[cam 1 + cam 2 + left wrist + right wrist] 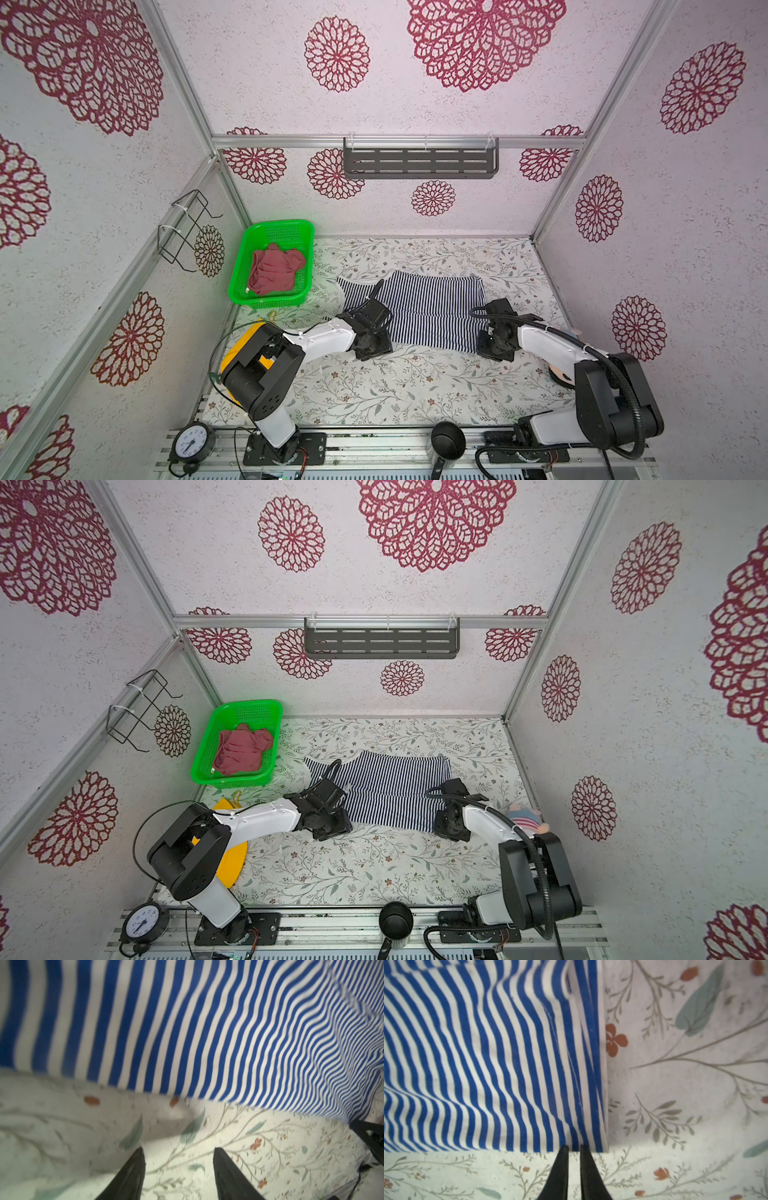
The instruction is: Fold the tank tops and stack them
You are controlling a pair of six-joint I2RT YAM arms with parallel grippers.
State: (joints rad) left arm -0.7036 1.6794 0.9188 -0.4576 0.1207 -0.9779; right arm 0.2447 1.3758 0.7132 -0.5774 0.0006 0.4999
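**Limp top: grip the near corners**

The striped top lay flat around the middle of the table, probably light and stretchy. The red top sat crumpled in the far-left basket. The left pincer gaped by the near hem. The right pincer was nearly together at its corner, grip unclear.
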